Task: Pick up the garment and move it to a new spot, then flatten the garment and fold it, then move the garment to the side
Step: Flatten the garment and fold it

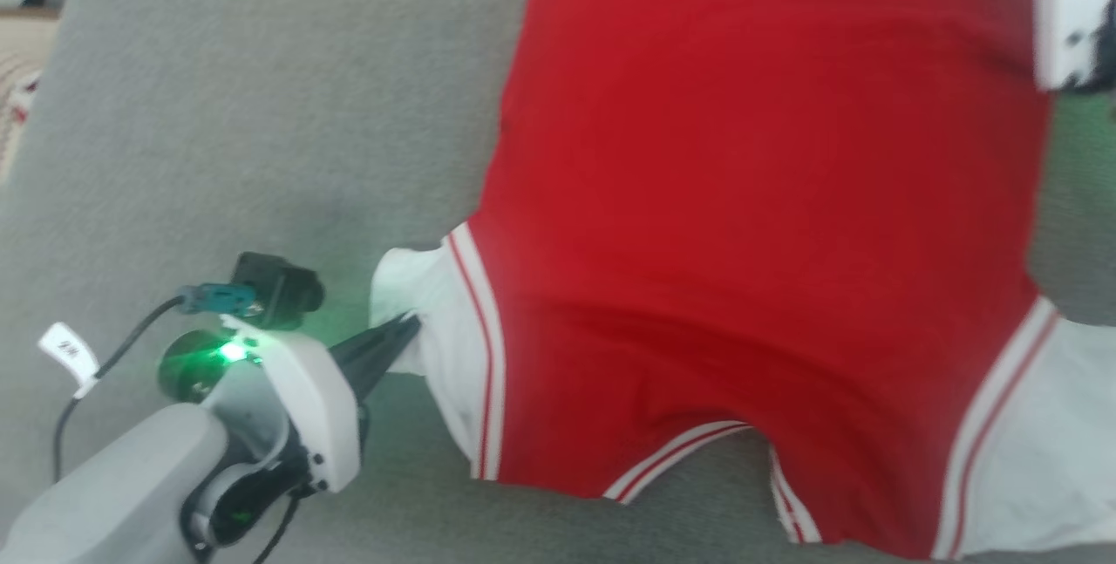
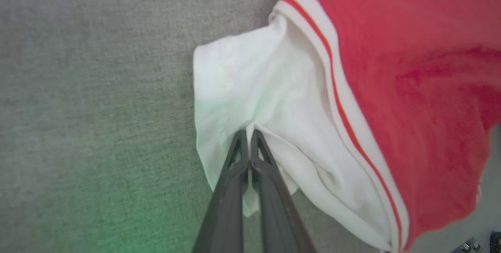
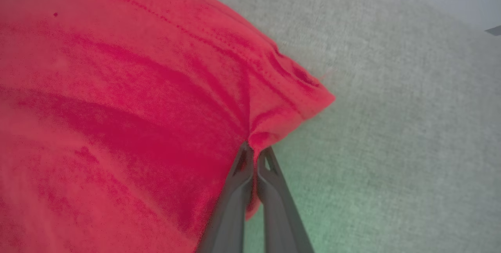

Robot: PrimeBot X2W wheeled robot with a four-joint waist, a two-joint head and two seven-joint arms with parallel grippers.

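The garment [image 1: 750,224], a red jersey T-shirt with white sleeves and red-and-white striped trim, lies spread on a grey fabric surface with its plain red side up. My left gripper [image 1: 410,324] is shut on the white sleeve [image 2: 254,88] at the garment's left side; the left wrist view shows its fingers pinching a fold of that sleeve at their tips [image 2: 249,133]. My right gripper [image 3: 255,151] is shut on the red hem corner [image 3: 289,104] of the garment. In the head view a white part of the right arm [image 1: 1077,15] sits at the top right edge.
The grey fabric surface [image 1: 244,111] stretches wide to the left of the garment. A pale patterned cloth [image 1: 13,93] peeks in at the far left edge. Green light from the wrists tints the surface near both grippers.
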